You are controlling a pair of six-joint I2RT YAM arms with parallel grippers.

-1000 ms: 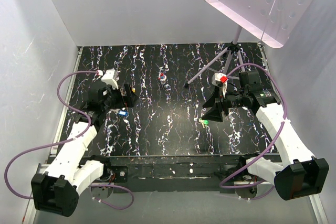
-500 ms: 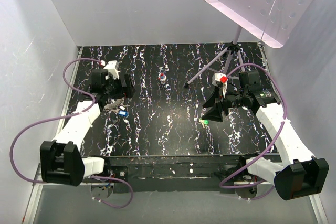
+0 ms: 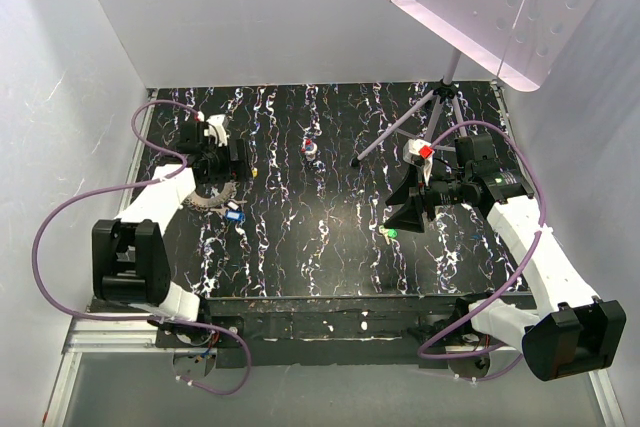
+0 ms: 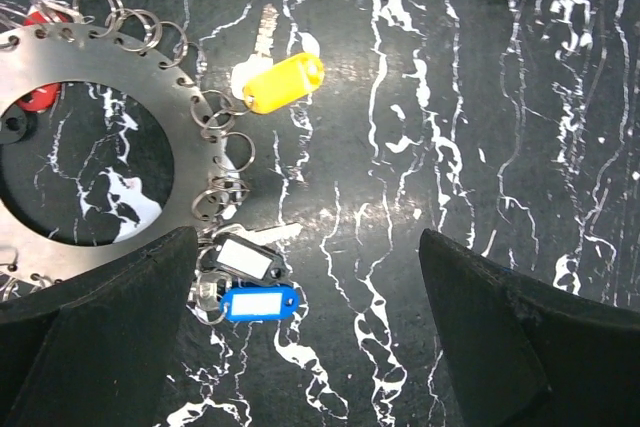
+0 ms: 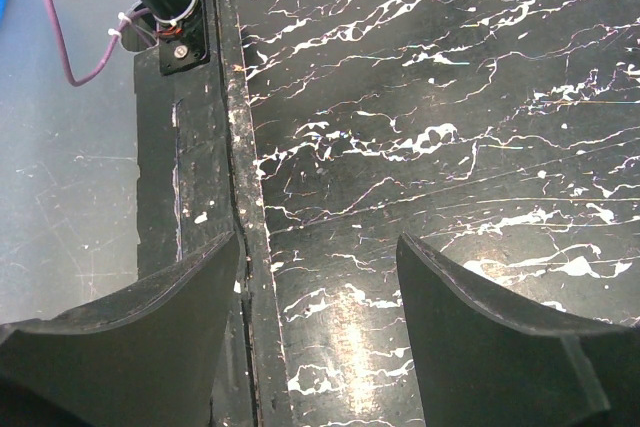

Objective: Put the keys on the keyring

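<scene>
The left claw [image 3: 214,169] hangs over the far left of the surface [image 3: 320,247], released, its jaws wide apart with nothing gripped. Just under it lies the keyring [image 4: 110,55], flat on the surface, with many small wire rings [image 4: 222,137] along its toothed rim. A red key [image 4: 40,19] shows at the ring's upper left, partly hidden under the metal. To the right of the rim lies the yellow key [image 4: 285,82], touching one of the small rings; whether it is hooked on cannot be told. Below it, at the ring's lower right, a black-tagged key [image 4: 245,259] and the blue key [image 4: 258,303] lie side by side between the left claw's fingers [image 4: 95,337], also against the small rings.

Further right, near the far middle, sits a red-white-blue blob [image 3: 311,149], well apart from the ring. The green key [image 3: 391,234] lies alone on the surface, right of centre, just beside the right claw [image 3: 405,209]. That claw is released too: the wrist view shows its jaws apart, with only the surface and its near edge between them. A stand [image 3: 440,97] rises at the far right.
</scene>
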